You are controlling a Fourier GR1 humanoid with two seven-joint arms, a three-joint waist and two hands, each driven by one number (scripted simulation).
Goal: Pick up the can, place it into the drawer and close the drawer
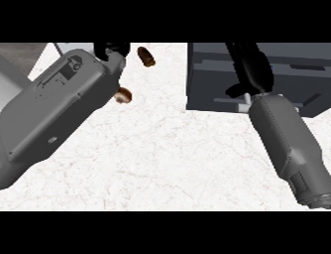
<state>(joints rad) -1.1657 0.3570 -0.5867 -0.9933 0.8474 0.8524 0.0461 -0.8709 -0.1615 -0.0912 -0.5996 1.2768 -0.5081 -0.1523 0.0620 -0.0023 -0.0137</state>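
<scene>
Head view: can [145, 56] just right of left hand [112, 51].

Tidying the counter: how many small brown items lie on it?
2. One brown item lies near the counter's far edge, right of the left hand; another peeks from beside the left forearm. More may be hidden.

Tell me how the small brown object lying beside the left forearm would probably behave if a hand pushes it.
The brown object looks rounded, so it would probably roll or skid on the smooth counter. It is small beside the left forearm, so likely light. The forearm hides part of it, so its full shape is uncertain.
</scene>
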